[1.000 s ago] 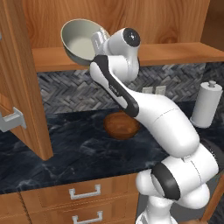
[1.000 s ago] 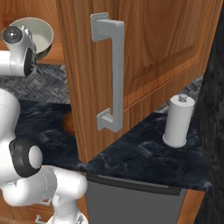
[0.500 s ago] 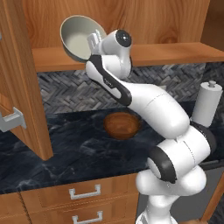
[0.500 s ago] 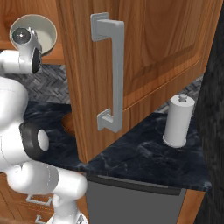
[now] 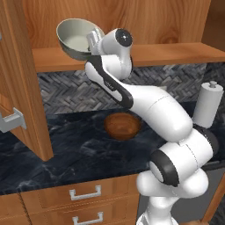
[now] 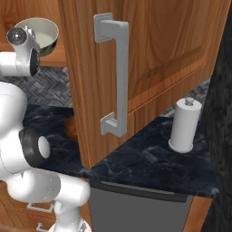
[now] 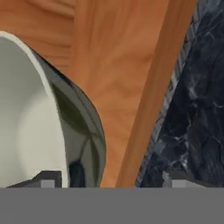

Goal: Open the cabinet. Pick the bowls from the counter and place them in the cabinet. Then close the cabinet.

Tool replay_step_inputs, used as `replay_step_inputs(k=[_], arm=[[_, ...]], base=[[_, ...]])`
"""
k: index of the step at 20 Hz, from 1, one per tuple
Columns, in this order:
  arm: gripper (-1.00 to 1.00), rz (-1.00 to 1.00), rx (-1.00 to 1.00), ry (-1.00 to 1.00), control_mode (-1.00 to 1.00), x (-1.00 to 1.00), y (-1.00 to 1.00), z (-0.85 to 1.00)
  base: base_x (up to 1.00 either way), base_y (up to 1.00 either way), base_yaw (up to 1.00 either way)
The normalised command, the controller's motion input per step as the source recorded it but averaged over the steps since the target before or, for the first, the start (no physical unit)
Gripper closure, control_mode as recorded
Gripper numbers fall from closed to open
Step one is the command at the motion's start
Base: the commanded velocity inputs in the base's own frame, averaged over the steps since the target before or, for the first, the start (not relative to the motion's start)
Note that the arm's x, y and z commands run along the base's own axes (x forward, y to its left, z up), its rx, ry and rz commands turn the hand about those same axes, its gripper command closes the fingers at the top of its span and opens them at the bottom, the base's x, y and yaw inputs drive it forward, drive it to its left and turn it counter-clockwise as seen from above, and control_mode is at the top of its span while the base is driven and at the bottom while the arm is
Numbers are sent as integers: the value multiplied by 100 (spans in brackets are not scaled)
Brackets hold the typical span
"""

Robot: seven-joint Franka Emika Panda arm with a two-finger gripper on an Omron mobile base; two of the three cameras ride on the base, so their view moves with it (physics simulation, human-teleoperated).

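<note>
Sitting at the cabinet (image 5: 132, 22) shelf (image 5: 176, 53) with my gripper (image 5: 93, 38) right at the near rim of the cream-green bowl (image 5: 74, 37). My jaws stand apart: in the hand view the two fingertips (image 7: 46, 179) sit wide, one on the bowl's rim side, the other out over bare shelf edge, so I'm not clamping it. Whether a pad touches the rim, I can't tell.

The bowl is on the shelf's left part, mouth tipped toward the near right rather than straight up; round, so no long axis to speak of. It lies left and slightly far of my jaws, so I judge the exit is back toward the near right.

The wooden bowl (image 5: 123, 126) sits upright on the counter (image 5: 70, 149), well below and nearer, next to fetch by my reckoning.
</note>
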Motion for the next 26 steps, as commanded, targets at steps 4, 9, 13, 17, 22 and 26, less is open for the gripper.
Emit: replay_step_inputs(k=[4, 9, 13, 17, 22, 26], arm=[[-100, 0, 0, -34, -100, -32, 0, 36], [-100, 0, 0, -31, -100, -41, 0, 32], [-100, -4, 0, -6, -100, -78, -16, 5], [-100, -17, 0, 6, -100, -92, -47, 0], [-100, -30, 0, 22, -100, -71, -47, 0], [-100, -23, 1, 23, -100, -62, -35, 0]], base=[[0, 0, 0], [0, 0, 0], [0, 0, 0], [0, 0, 0], [0, 0, 0], [0, 0, 0]])
